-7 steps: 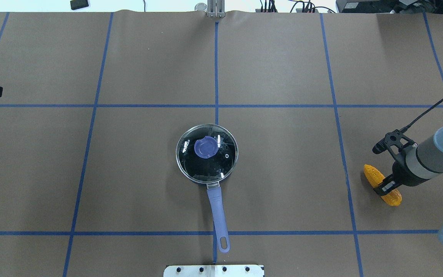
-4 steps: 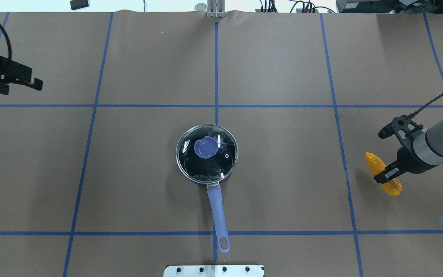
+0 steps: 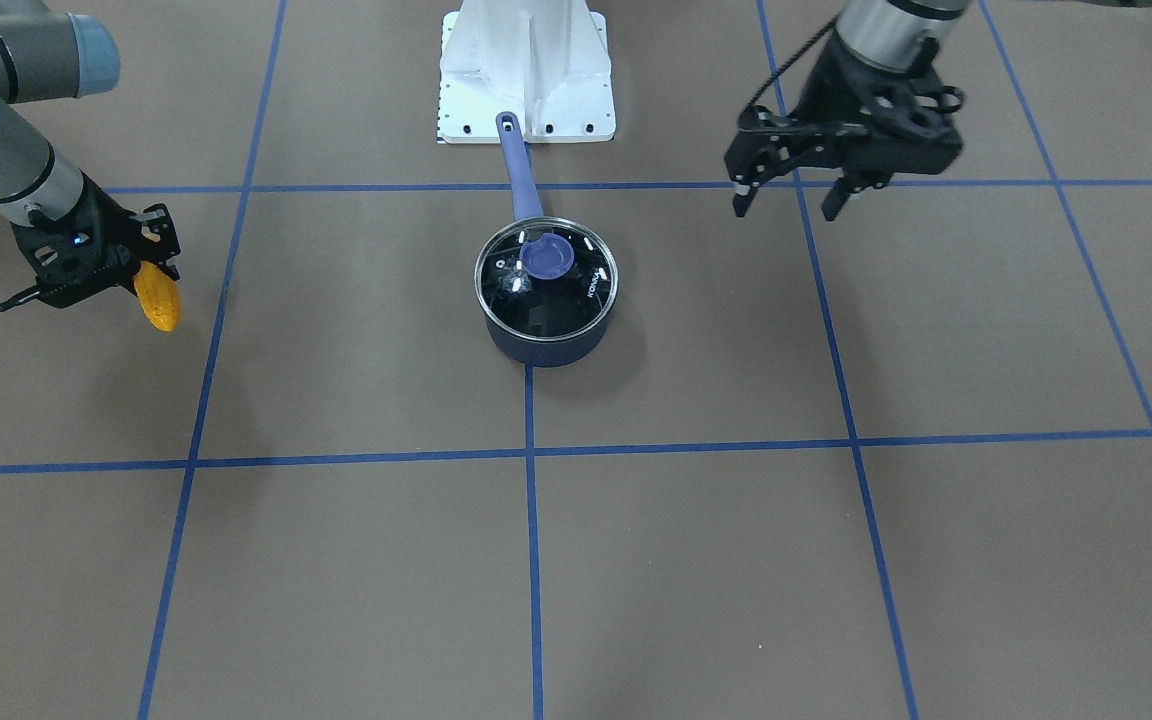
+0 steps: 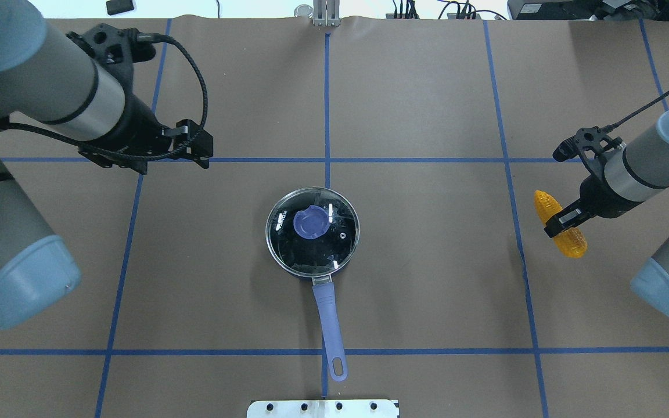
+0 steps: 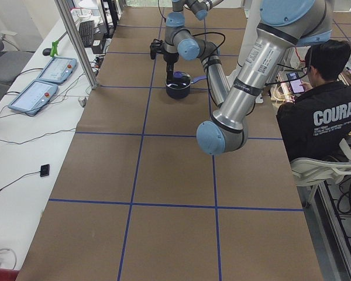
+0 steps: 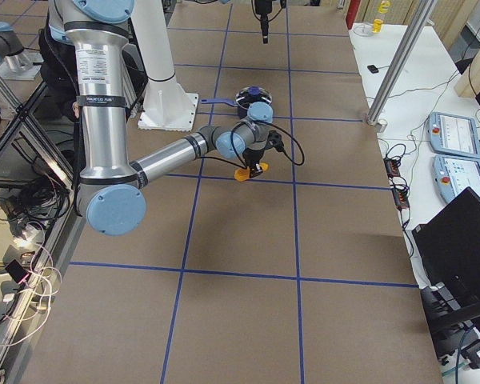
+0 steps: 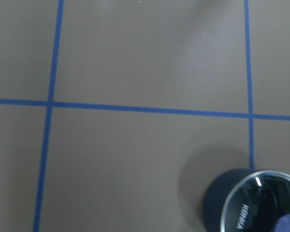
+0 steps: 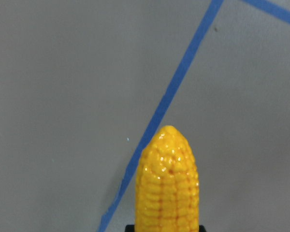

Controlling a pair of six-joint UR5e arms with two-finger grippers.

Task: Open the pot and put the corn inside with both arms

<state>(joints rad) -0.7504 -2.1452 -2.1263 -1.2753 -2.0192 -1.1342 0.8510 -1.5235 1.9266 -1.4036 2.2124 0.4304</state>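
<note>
The pot (image 4: 330,318) stands mid-table with its handle toward the robot's base, and also shows in the front view (image 3: 546,350). The clear glass lid (image 4: 334,249) with blue knob (image 4: 310,222) sits closed on it. My right gripper (image 4: 563,221) is shut on the corn (image 4: 572,244) and holds it off the table, far right of the pot; the corn also shows in the front view (image 3: 159,298) and the right wrist view (image 8: 168,188). My left gripper (image 4: 203,152) is open and empty, above the table, left of and beyond the pot (image 3: 786,205).
Brown paper with a blue tape grid (image 4: 327,104) covers the table. The white pedestal base (image 3: 526,70) stands right behind the pot handle's end. A seated person (image 5: 324,117) is beside the table in the exterior left view. Control pendants (image 6: 456,136) lie on a side bench.
My left arm has swung in from the left edge toward the pot, its gripper still open. My right gripper has carried the corn up off the table and farther from the robot.
</note>
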